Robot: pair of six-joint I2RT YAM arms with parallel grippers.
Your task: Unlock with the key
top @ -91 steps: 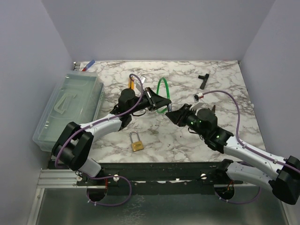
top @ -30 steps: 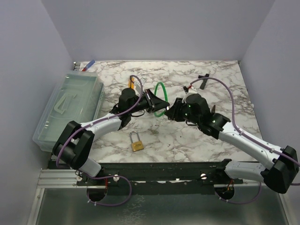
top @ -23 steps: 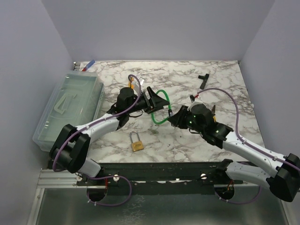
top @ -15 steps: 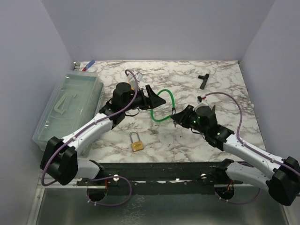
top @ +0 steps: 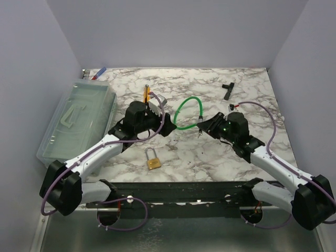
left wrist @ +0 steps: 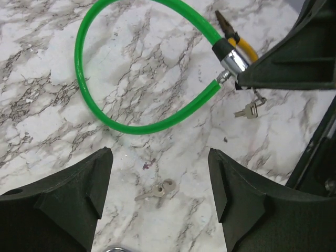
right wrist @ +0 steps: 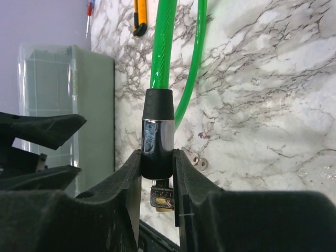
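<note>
- Since a second ago, the left arm [top: 100, 149] has let go of the bright green cable loop [top: 185, 113] and drawn back toward the near edge. The left jaws now stand wide open and hold nothing.
- On the right arm [top: 268, 161], we see the right jaws closed on the black-and-silver metal end [right wrist: 157, 139] of the loop, which is pinched upright between them in the right wrist view.
- We find the tiny thin silvery metal key [left wrist: 156, 191] lying flat on the white-and-grey marble worktop [top: 210, 157]. In the left wrist view it sits between the open left jaws, apart from the loop and touched by neither arm.
- A small silvery bunch of keys [left wrist: 249, 109] hangs from the metal end, just beside the right jaws.
- The small brass padlock [top: 153, 160] lies on the worktop toward the near edge, apart from both sets of jaws.
- Yellow-handled pliers [top: 146, 94] and a black T-shaped tool [top: 228, 89] lie farther back, and a clear plastic lidded box [top: 79, 121] stands at the left edge.
</note>
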